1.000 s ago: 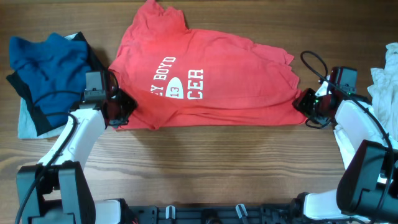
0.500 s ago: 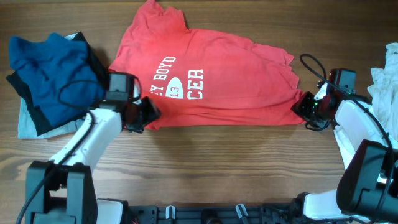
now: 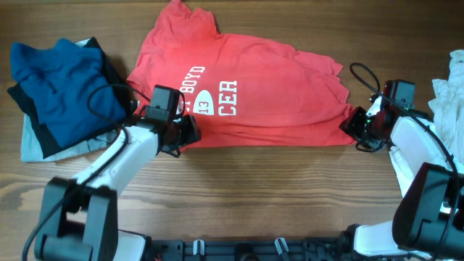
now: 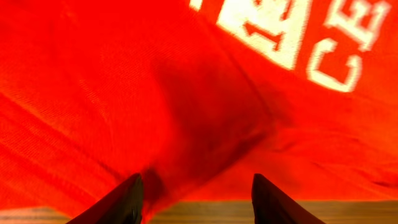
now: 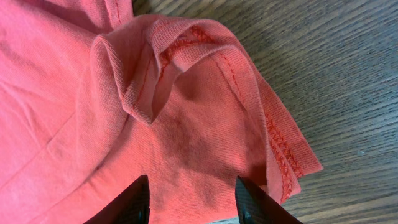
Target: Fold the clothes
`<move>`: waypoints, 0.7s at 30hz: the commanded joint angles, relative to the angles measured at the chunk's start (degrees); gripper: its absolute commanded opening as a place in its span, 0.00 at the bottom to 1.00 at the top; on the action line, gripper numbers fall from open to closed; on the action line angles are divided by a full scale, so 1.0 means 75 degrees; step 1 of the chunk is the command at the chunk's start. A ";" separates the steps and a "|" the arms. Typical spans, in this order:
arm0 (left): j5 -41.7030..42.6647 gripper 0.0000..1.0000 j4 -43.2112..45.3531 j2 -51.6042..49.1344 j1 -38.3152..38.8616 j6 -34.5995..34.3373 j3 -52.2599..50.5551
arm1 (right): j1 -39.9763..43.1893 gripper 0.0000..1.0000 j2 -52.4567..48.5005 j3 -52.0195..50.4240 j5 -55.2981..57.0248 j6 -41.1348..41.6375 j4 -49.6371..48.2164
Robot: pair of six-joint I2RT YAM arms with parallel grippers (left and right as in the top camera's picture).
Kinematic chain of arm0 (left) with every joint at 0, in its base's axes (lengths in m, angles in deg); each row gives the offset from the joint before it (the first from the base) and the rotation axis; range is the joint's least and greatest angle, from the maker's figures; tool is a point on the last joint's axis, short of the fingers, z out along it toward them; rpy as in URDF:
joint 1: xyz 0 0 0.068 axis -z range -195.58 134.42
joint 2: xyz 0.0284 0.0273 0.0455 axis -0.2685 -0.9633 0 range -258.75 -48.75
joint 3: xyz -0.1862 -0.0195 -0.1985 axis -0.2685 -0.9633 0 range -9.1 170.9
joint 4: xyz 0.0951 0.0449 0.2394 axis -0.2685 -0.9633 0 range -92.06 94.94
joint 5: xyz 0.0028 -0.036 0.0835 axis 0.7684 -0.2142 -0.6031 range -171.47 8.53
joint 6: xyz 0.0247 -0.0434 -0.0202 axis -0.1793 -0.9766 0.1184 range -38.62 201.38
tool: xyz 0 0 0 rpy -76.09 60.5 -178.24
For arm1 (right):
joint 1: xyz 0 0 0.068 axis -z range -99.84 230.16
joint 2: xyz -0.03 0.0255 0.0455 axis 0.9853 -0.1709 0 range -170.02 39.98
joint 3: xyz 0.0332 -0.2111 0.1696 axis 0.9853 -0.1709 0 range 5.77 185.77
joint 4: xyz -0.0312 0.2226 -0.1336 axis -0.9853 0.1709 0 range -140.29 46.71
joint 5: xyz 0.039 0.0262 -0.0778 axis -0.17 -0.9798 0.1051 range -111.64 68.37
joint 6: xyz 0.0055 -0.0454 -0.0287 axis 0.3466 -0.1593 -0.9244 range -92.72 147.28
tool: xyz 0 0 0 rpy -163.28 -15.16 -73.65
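Shirt (image 3: 246, 87), red with white lettering, lies spread across the upper middle of the table (image 3: 261, 196). Left gripper (image 3: 190, 133) sits at its lower hem, fingers (image 4: 124, 202) spread with cloth between them. Right gripper (image 3: 353, 125) is at the shirt's lower right corner, jaws apart astride the hem. Blue pile (image 3: 58, 87) rests at upper left, white cloth (image 3: 449, 90) at the right edge.

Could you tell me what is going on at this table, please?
Two robot arms are working on a red T-shirt, spread print-up on the wooden table. The left pincer is at the bottom hem under the lettering, jaws apart over the cloth. The right pincer is at the shirt's lower right corner; whether it grips is unclear. Other clothes lie piled at the left.
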 commanded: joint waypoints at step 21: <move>-0.0592 0.16 0.0341 -0.0944 0.0425 0.1271 0.0023 | -0.0017 0.45 -0.0099 0.0012 0.0157 -0.0102 0.0017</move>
